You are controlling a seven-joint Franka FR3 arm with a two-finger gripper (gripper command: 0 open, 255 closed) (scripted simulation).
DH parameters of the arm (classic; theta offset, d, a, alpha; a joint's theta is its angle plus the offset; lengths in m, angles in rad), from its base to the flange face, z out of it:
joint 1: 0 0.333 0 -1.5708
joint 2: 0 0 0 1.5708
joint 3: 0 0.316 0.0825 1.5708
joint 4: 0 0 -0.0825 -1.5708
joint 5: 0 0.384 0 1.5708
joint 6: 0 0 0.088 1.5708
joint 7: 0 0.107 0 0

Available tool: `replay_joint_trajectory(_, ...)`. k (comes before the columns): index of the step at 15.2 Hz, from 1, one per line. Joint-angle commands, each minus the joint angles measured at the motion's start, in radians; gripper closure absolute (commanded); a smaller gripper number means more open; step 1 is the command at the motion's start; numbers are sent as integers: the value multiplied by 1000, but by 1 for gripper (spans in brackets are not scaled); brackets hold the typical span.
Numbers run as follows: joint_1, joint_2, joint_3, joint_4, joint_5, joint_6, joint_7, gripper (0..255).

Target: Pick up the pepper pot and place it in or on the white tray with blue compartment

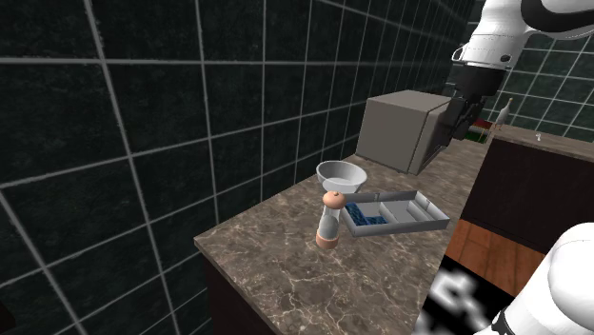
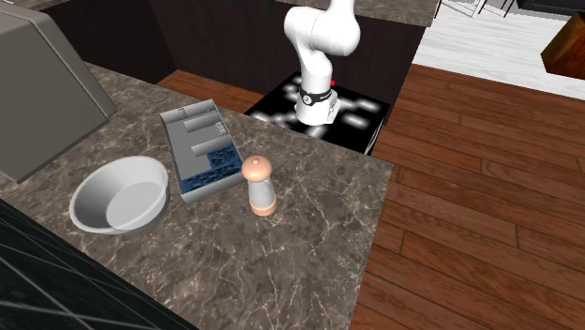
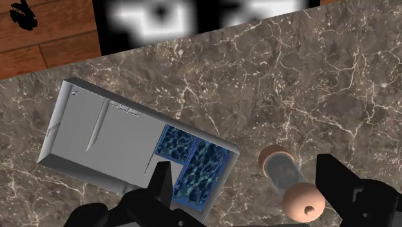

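Home kitchen, by the look: dark marbled stone counter w/ dark tiled wall behind; wood plank floor alongside. White bowl & grey boxy appliance on counter.

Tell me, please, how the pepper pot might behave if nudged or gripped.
The pepper pot stands tall on a narrow base, so a nudge would probably tip it. Its round body would likely roll once down. It looks rigid.
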Motion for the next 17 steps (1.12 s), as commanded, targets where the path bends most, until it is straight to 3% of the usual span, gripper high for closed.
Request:
replay_joint_trajectory(1, 0, 0, 0, 0, 0, 0, 0, 0)
replay_joint_trajectory(9, 15, 214, 99, -14, 53, 195, 130, 0)
replay_joint_trajectory(17, 24, 486, 184, 58, 67, 361, 259, 0)
